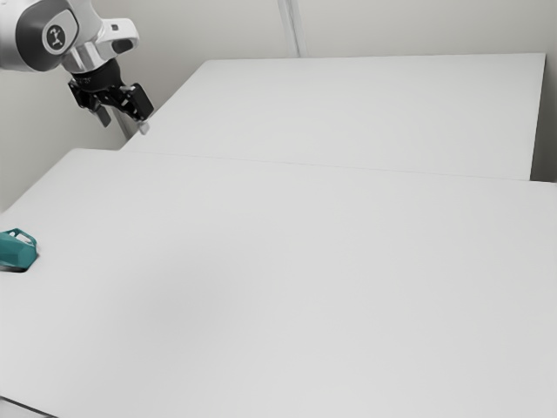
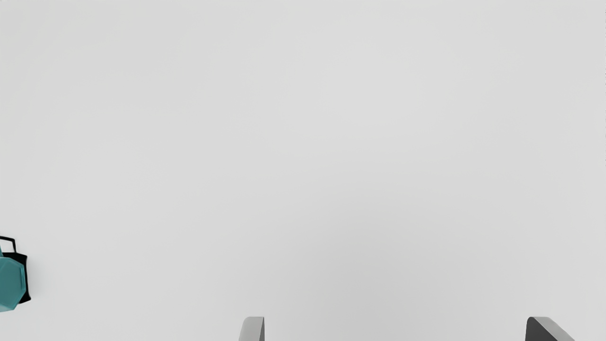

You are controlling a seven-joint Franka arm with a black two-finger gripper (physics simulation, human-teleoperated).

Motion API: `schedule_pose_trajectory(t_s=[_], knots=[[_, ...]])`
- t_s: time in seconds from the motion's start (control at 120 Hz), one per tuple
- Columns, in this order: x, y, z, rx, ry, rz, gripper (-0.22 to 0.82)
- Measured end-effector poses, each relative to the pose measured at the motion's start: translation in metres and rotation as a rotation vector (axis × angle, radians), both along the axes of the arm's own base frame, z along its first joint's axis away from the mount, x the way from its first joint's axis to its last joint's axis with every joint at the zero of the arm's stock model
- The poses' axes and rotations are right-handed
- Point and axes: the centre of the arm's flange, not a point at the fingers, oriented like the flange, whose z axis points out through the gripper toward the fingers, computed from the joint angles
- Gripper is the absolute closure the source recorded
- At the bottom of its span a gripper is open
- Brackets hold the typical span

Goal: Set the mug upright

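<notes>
Teal faceted mug [image 1: 16,252] looks side-down, left edge of exterior view; black two-finger gripper [image 1: 124,124], wide open and empty, should grip clear of its handle [image 1: 28,234].

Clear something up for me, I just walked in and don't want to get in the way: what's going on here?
A robot arm is at a table with a teal mug, which looks to be lying on its side. Nothing is handling the mug: the gripper is raised, its fingers apart with nothing between them, and well away from it. The job is to set the mug upright, and that isn't done yet.
</notes>
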Motion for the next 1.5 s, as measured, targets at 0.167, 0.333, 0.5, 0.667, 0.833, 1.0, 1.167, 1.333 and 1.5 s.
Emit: schedule_pose_trajectory(t_s=[0.167,0.333,0.5,0.667,0.833,1.0,1.167,1.333,1.5], knots=[[-0.003,0.000,-0.001,-0.004,0.003,-0.001,0.00],[-0.018,0.003,-0.002,-0.011,0.014,0.005,0.00],[-0.036,0.062,-0.016,-0.032,0.063,0.115,0.00],[-0.087,0.161,-0.030,-0.091,0.129,0.332,0.00],[-0.161,0.261,-0.059,-0.219,0.185,0.547,0.00],[-0.207,0.338,-0.096,-0.338,0.187,0.639,0.00],[-0.212,0.408,-0.132,-0.418,0.123,0.612,0.00],[-0.221,0.470,-0.163,-0.469,0.032,0.551,0.00],[-0.234,0.517,-0.175,-0.490,-0.088,0.460,0.00]])
